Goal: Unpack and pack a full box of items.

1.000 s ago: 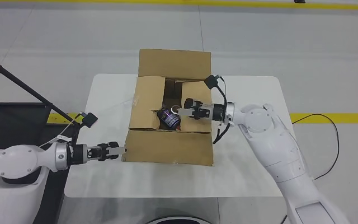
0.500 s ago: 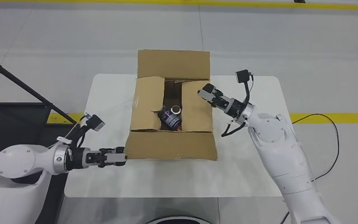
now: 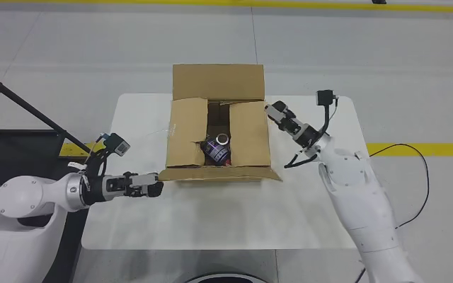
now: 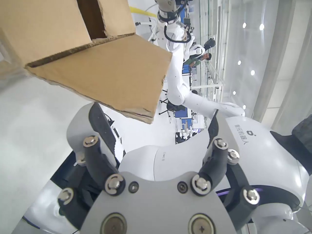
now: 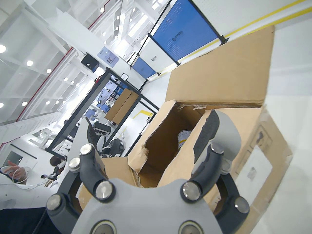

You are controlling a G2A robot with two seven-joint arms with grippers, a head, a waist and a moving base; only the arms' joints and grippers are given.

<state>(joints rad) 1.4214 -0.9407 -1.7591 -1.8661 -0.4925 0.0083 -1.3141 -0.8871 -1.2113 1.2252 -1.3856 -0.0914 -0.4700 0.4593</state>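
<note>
**A:** Where's the box, and what are the tools doing?

**B:** The box (image 3: 185,145) sits mid-counter (image 3: 318,212) with its flaps half open. My left tool (image 3: 156,185) is spread at the near-left flap corner, holding nothing. My right tool (image 3: 272,108) is spread too, beside the right flap, and I can't tell if it's touching. One dark can (image 3: 215,148) shows in the gap. The side flaps hide the rest inside.

Looks past the right gripper (image 5: 151,122), fingers spread wide and empty; faces the open cardboard box (image 5: 219,74) just beyond, one flap raised, another torn at its edge; glimpses a can (image 5: 184,137) inside; notes a white label (image 5: 256,169) on the outer wall.
</note>
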